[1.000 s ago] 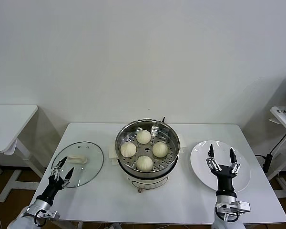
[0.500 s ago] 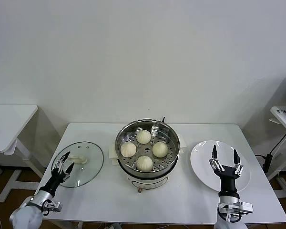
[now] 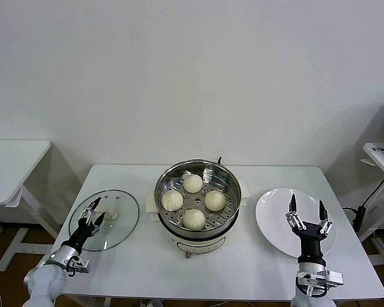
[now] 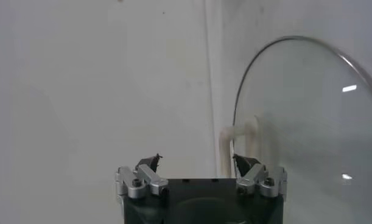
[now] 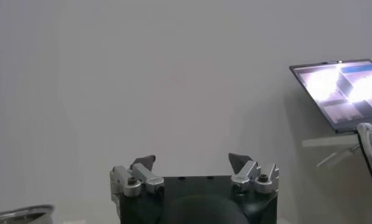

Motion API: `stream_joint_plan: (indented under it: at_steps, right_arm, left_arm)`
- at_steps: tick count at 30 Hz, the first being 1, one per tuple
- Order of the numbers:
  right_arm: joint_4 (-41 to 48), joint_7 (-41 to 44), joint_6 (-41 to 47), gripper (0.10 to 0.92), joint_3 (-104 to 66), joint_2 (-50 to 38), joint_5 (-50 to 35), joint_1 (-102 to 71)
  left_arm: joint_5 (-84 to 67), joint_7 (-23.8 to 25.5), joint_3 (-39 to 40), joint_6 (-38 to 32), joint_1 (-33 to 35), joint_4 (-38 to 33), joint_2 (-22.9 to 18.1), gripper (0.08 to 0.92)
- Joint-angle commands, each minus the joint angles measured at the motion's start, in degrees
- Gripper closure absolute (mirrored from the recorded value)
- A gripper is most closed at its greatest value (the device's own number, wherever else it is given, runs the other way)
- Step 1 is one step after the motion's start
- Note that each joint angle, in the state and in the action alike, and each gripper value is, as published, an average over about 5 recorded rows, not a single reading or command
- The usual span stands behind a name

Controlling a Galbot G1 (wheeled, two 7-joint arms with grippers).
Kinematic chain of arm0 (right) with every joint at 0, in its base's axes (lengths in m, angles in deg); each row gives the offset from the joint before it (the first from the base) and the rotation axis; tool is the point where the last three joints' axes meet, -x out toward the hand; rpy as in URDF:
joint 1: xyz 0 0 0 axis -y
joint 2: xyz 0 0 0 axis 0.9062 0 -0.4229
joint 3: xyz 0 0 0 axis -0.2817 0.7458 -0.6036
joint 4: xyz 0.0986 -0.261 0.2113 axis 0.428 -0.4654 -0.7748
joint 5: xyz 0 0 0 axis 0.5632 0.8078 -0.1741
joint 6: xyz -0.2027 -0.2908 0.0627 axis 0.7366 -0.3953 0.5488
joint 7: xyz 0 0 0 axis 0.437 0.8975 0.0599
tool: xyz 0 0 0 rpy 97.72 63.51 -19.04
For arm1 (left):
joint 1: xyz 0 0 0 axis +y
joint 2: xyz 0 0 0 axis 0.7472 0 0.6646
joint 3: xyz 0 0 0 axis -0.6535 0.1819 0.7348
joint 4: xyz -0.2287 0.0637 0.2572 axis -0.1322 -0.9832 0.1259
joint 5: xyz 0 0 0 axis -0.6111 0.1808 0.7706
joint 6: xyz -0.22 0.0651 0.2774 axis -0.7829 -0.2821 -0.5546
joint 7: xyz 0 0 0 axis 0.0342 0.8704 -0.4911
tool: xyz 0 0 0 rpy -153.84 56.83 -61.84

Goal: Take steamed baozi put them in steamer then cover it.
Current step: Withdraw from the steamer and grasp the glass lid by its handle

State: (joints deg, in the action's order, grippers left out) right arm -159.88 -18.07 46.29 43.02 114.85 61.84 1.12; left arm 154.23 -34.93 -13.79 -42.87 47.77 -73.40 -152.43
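Four steamed baozi (image 3: 192,201) are sitting domes-up in the uncovered steamer (image 3: 198,196), well to the right of the left hand (image 3: 93,210). That hand is hovering open-fingered over the flat glass lid (image 3: 104,219), beside its white handle (image 3: 106,213). Right hand (image 3: 306,213) is idling open above the plate (image 3: 273,220) on the bench (image 3: 246,265).

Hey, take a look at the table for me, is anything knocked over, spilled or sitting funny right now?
Nothing stands out. All four steamed baozi sit apart on the perforated tray of the upright steamer. The glass lid lies flat on the table to its left, and the white plate on its right is bare.
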Motion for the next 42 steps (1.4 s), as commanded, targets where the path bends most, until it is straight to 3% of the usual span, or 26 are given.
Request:
stream_joint_plan:
  at_steps: [1, 15, 18, 34, 38, 42]
  right_arm:
    - [0.44, 0.03, -0.17, 0.203, -0.31, 0.11, 0.10, 0.14]
    - [0.77, 0.17, -0.97, 0.203, -0.69, 0.17, 0.78, -0.14]
    - [0.82, 0.19, -1.13, 0.203, -0.70, 0.19, 0.91, -0.26]
    - [0.68, 0.22, -1.48, 0.203, -0.52, 0.30, 1.36, -0.50]
    - [0.60, 0.21, -1.59, 0.203, -0.40, 0.33, 1.45, -0.49]
    - [0.55, 0.21, -1.64, 0.203, -0.38, 0.35, 1.49, -0.38]
  left_arm:
    - [1.03, -0.29, 1.53, 1.15, -3.79, 3.44, 0.06, 0.177]
    - [0.88, -2.02, 2.97, 2.39, -6.49, 7.80, -0.09, 0.177]
    - [0.86, -2.43, 3.14, 2.39, -6.46, 8.38, -0.19, 0.208]
    - [0.97, -3.27, 3.03, 2.60, -5.83, 9.03, -0.55, 0.658]
    - [0.96, -3.26, 2.27, 2.62, -4.37, 4.56, -0.86, 0.770]
    - [0.85, -3.16, 0.45, 2.59, -1.91, -2.50, -1.25, 0.807]
